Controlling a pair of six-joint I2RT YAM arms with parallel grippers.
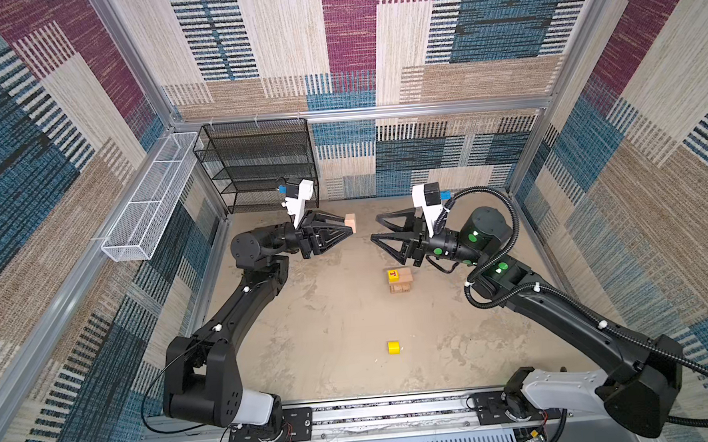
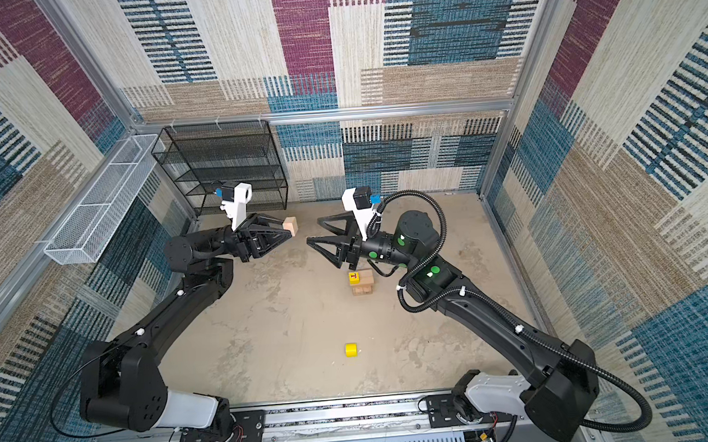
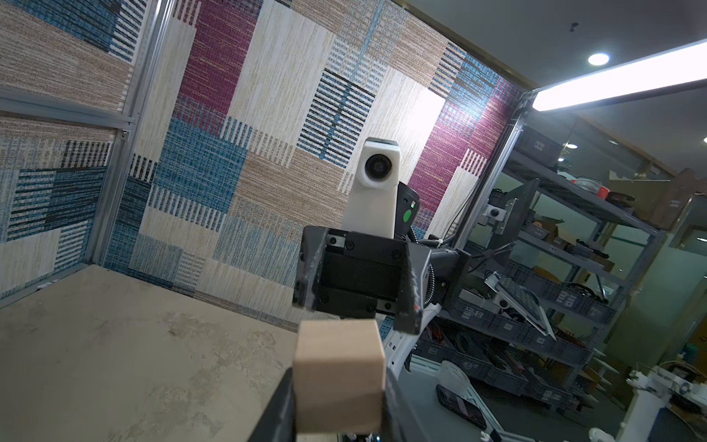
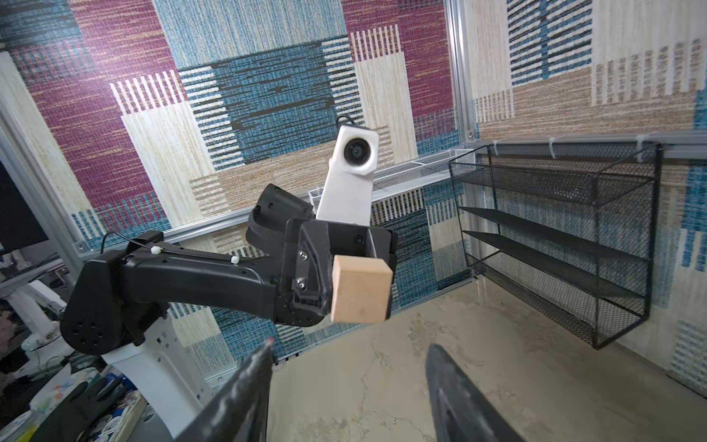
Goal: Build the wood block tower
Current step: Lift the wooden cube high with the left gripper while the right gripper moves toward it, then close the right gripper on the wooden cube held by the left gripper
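Nearest to us, a lone yellow piece (image 1: pixel 394 347) sits on the bare desk (image 1: pixel 329 335), well apart from everything else. Farther in, we have the tower (image 1: pixel 401 287): tan planks stacked up, with a yellow block (image 1: pixel 393 275) bearing a red letter on the left part of its top (what lies lower in the stack we cannot make out). Beyond it, both arms are raised above the desk, facing each other. The left gripper (image 1: pixel 349 225) pinches a tan wooden cube (image 1: pixel 351 221) right at its tips, clear of the desk. Our left wrist view shows the cube clamped on both sides. The right gripper (image 1: pixel 374 228) stands spread and empty, its fingers (image 4: pixel 245 386) wide apart, near the cube but not touching it. At the back, a black mesh shelf (image 1: pixel 258 164) stands against the wall, and a white wire basket (image 1: pixel 147 199) hangs on the left rail.
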